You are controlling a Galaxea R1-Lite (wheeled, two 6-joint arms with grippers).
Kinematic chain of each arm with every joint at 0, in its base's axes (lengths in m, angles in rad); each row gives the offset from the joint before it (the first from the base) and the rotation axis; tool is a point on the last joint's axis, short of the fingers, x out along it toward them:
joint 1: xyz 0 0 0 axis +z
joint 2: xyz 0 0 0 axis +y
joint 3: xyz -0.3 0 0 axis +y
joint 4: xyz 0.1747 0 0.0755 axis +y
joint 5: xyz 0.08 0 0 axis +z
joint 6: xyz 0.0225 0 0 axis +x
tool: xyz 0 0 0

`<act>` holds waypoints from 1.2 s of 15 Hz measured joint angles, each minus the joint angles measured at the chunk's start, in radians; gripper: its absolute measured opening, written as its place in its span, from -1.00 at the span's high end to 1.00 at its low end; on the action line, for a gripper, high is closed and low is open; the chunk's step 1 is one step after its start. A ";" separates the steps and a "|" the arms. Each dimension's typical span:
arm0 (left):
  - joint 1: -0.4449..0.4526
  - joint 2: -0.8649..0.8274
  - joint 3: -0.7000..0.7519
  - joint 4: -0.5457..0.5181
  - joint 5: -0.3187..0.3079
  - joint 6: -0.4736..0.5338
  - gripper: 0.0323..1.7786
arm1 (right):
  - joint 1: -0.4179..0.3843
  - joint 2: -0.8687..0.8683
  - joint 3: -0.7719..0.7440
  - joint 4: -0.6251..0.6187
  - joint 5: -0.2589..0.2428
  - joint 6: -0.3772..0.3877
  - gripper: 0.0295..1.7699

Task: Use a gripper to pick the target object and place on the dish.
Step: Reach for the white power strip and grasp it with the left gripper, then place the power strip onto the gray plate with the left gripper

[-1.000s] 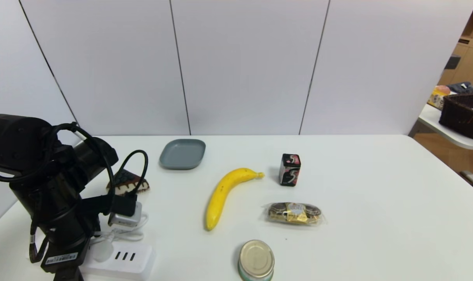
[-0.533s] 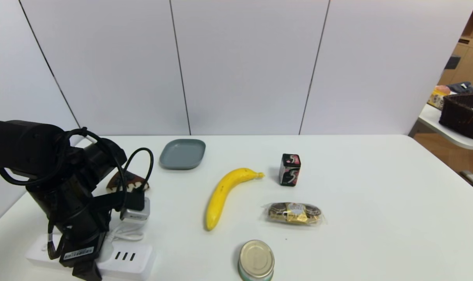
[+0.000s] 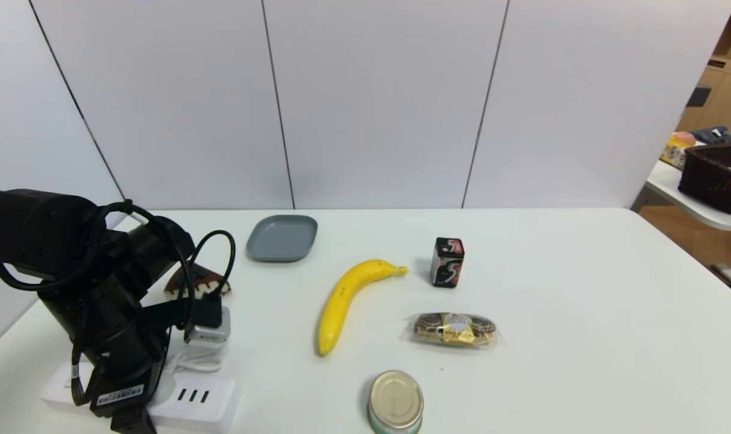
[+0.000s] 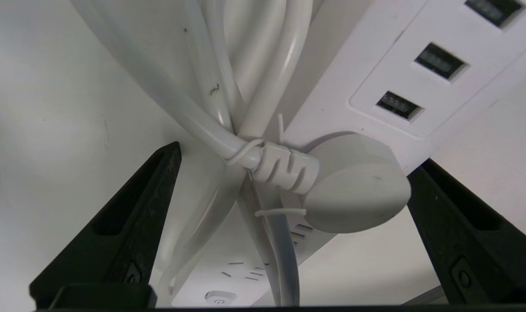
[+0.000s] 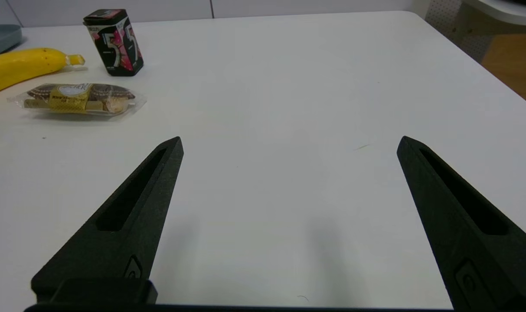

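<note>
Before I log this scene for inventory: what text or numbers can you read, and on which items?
"5": on the black gum box, large numeral.
Chocolate pack: yellow label print too blurred to read.
Left gripper: white barcode sticker too small to read.
Power strip: no readable text.

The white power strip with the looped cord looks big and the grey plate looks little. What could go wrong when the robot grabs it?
The left tool is open, straddling the power strip with the plug and bundled cord between its fingers. It might pinch only the round plug or cord, so the strip could dangle or slip. The strip also looks longer than the dish, so it may overhang and tip off. The right tool is parked, open.
</note>
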 joint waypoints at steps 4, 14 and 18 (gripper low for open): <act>0.000 -0.003 0.003 0.000 0.000 -0.001 -0.52 | 0.000 0.000 0.000 0.000 0.000 0.000 -0.93; 0.000 -0.041 0.020 0.006 -0.009 -0.002 0.05 | 0.000 0.000 0.000 0.000 0.000 0.000 -0.93; -0.009 -0.105 0.033 0.006 -0.027 -0.021 0.05 | 0.000 0.000 0.000 0.001 0.000 0.000 -0.93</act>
